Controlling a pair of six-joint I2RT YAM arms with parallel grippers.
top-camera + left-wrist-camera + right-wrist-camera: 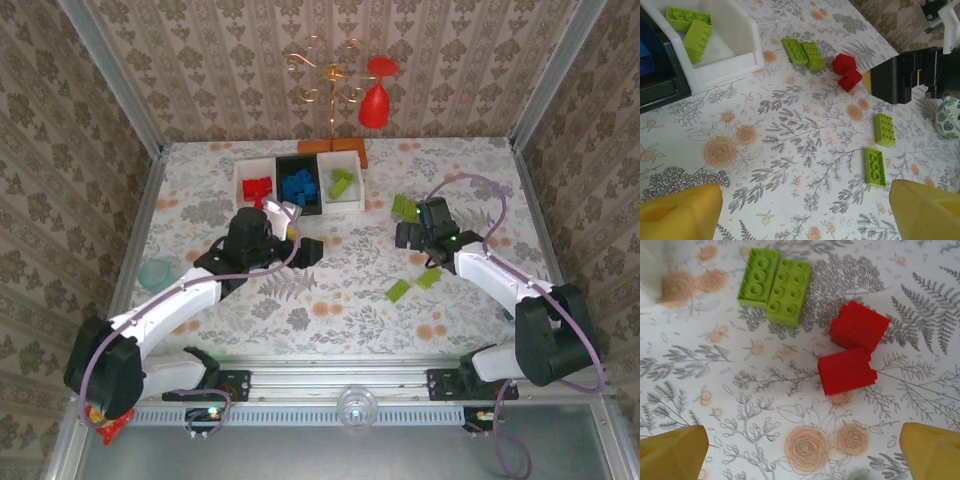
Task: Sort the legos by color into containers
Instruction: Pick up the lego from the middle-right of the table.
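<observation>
Three joined bins stand at the back: a white bin [240, 178] with red legos [258, 187], a black bin [283, 168] with blue legos [298, 186], and a white bin [358, 190] [735, 35] with lime legos [342, 184] [690, 27]. On the table lie a lime pair [404, 208] [803, 51] [775, 284], two red bricks [847, 72] [852, 350] and two more lime bricks [398, 291] [429, 278] [884, 130] [875, 166]. My left gripper [310, 250] [805, 210] hangs open over bare cloth. My right gripper [405, 237] [802, 450] is open, just short of the red bricks.
A teal bowl [155, 273] sits at the left edge. An orange-brown stand base [333, 148] with a gold rack and a red wine glass [374, 100] stands behind the bins. A red packet [112, 427] lies by the left arm's base.
</observation>
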